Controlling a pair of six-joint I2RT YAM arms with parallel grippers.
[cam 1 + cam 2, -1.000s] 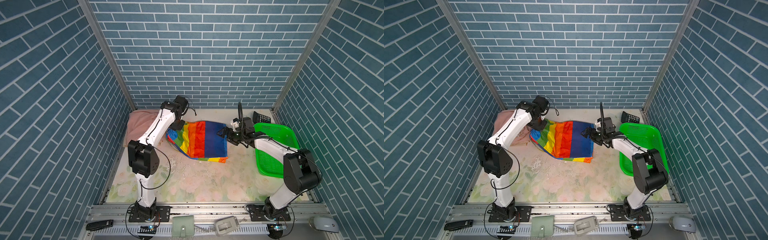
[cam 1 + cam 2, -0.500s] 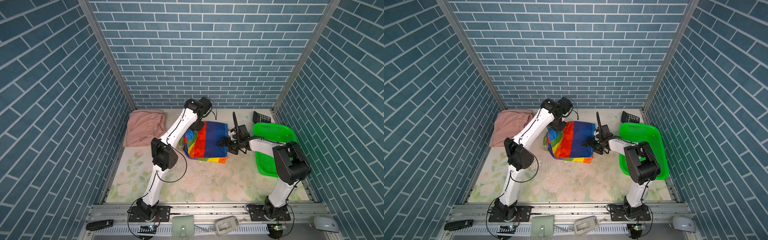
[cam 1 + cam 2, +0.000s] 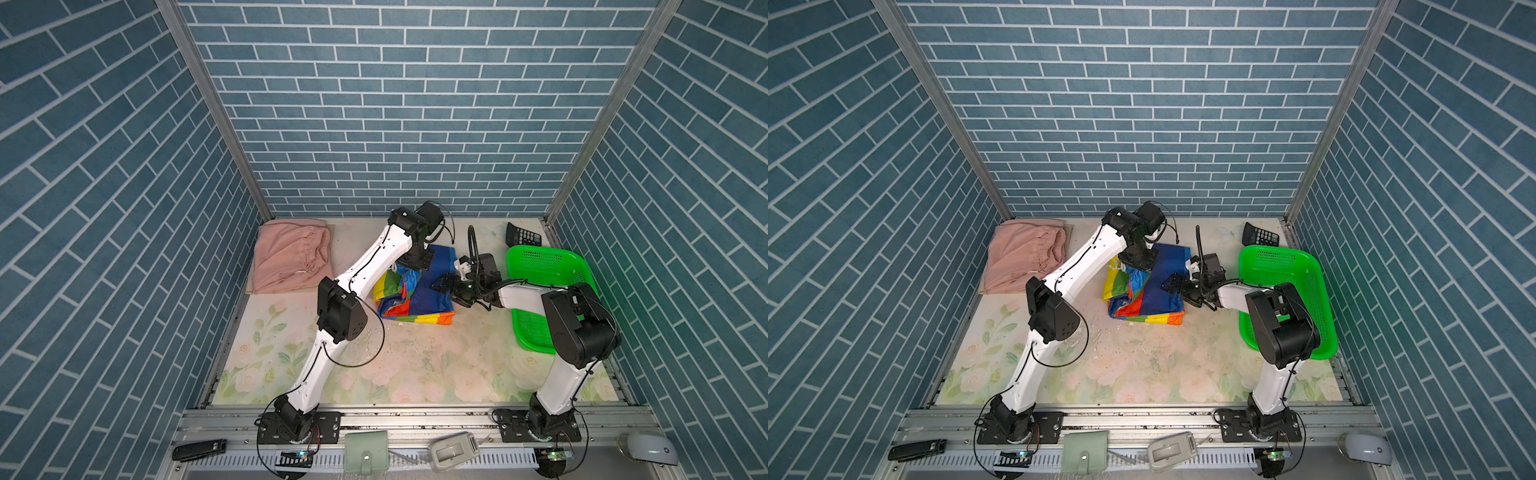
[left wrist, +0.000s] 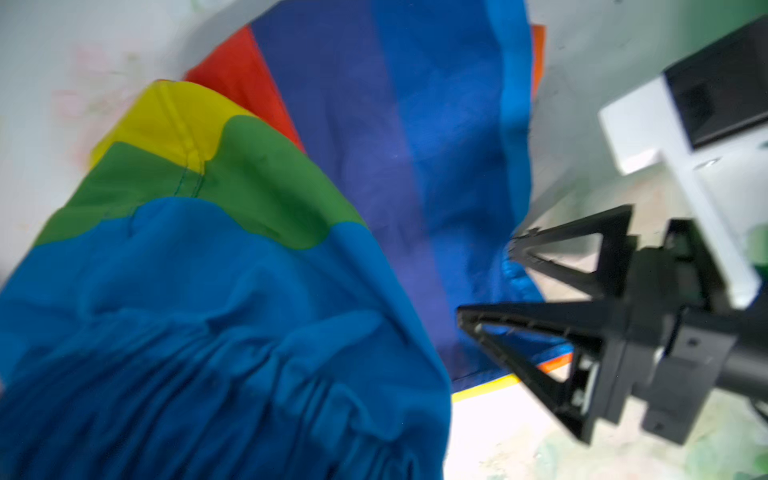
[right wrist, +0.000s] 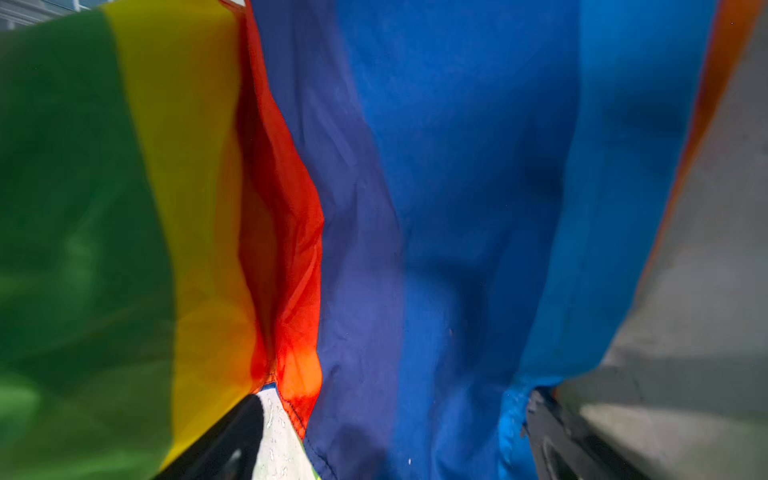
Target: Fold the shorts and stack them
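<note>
L gripper closed on rainbow shorts waistband, lifted to fold over; R gripper wide open astride blue edge, prob to pin it. Pink shorts already folded.

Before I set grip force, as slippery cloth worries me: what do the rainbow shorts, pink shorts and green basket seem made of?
Rainbow shorts: thin, smooth woven synthetic, perhaps nylon; slight sheen, crisp folds. Pink shorts: soft matte cloth, cotton-like; limp drape, gathered waist. Green basket: glossy rigid plastic; moulded mesh walls.
</note>
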